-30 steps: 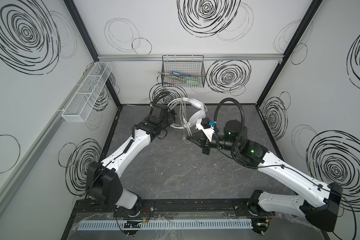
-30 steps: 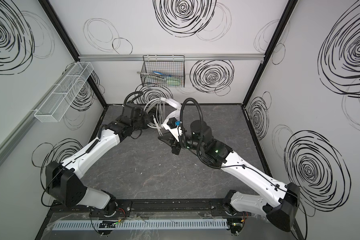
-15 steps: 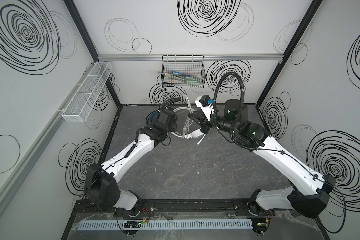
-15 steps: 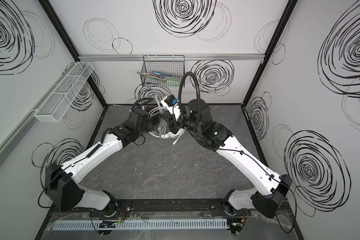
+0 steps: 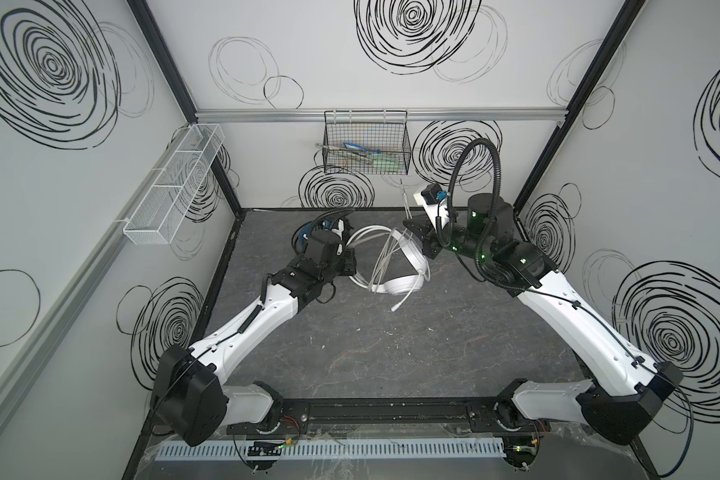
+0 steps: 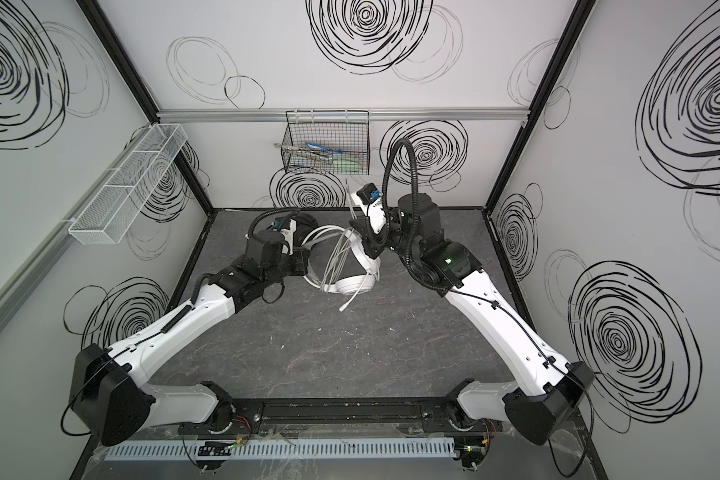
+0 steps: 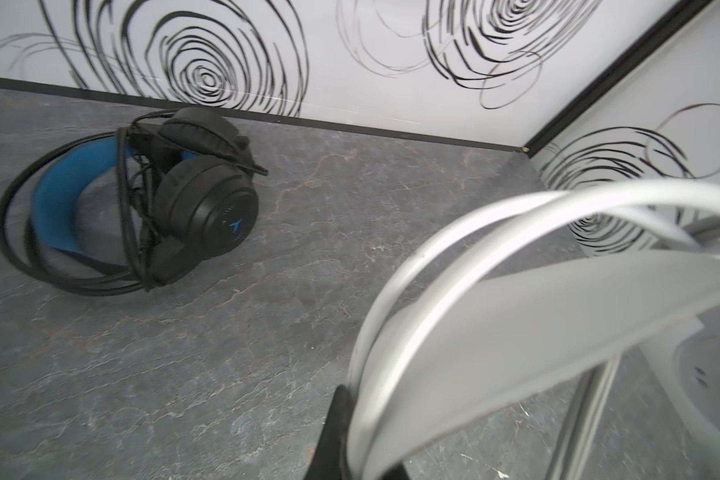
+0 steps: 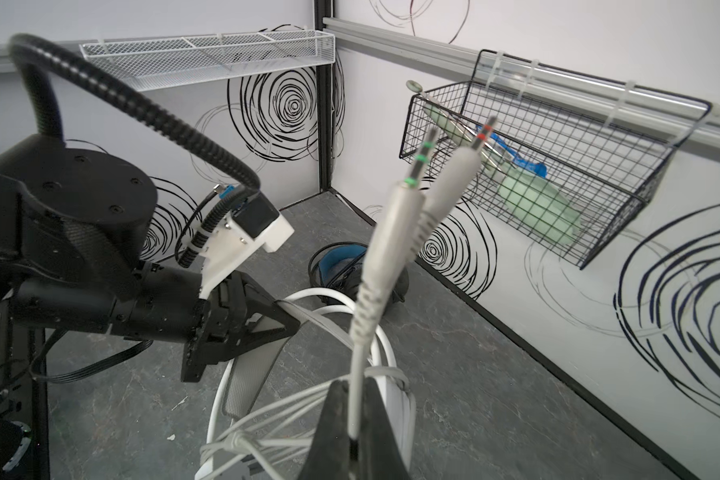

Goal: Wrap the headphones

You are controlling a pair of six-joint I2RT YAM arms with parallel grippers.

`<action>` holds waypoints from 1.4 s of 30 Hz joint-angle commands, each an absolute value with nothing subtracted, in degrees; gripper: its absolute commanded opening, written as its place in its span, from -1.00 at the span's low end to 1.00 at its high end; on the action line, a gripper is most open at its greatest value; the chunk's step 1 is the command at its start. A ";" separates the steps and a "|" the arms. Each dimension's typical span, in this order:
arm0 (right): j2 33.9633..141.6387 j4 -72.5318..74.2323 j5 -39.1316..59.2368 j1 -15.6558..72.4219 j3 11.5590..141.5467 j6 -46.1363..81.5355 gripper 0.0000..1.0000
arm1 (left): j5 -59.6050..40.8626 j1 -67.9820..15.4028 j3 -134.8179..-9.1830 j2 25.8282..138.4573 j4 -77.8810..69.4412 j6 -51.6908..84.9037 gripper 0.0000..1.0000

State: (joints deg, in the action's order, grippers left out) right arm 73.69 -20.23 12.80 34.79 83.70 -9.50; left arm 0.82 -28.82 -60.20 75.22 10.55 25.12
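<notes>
The white headset [image 5: 403,284] sits below the wire basket [image 5: 332,141] and forward of it, carried between both arms; I cannot tell whether its lower ear cup touches the table [image 5: 371,353]. The left gripper [image 8: 281,322] is clamped on the headband [image 7: 516,316]. The right gripper [image 8: 352,419] is pinched tight on the white cable [image 8: 364,328] just short of its two jack plugs [image 8: 416,195], which stick out past the jaws. The black headset [image 7: 200,203] lies below the basket's left end, nearer to it than the white one, with its cord already wound round it. The white set looks light, with hard plastic cups and a springy band that will probably flex rather than crack, so the band's middle makes the firmest anchor. The cable looks limp and smooth, and its loose loops are likely to slide off the band. It is best gripped on the thick moulded sleeve behind the plugs, never on the thin metal tips.
</notes>
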 commanded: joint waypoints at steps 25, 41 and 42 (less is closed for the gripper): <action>68.39 -9.55 12.94 24.59 75.96 1.85 -0.80 | -16.13 -29.01 -58.47 69.65 -0.16 20.65 -1.00; 71.52 -5.37 10.89 24.25 66.88 7.21 -0.50 | -10.90 -29.00 -62.95 73.38 7.68 23.18 -1.00; 72.12 -5.23 10.90 24.26 66.34 7.59 -0.50 | -10.15 -29.09 -63.26 73.96 8.72 23.45 -1.00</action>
State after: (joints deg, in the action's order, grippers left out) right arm 70.46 -7.92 12.80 24.64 67.72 5.21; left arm -11.88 -28.82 -59.79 73.08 8.99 21.91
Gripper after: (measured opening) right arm 0.250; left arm 0.068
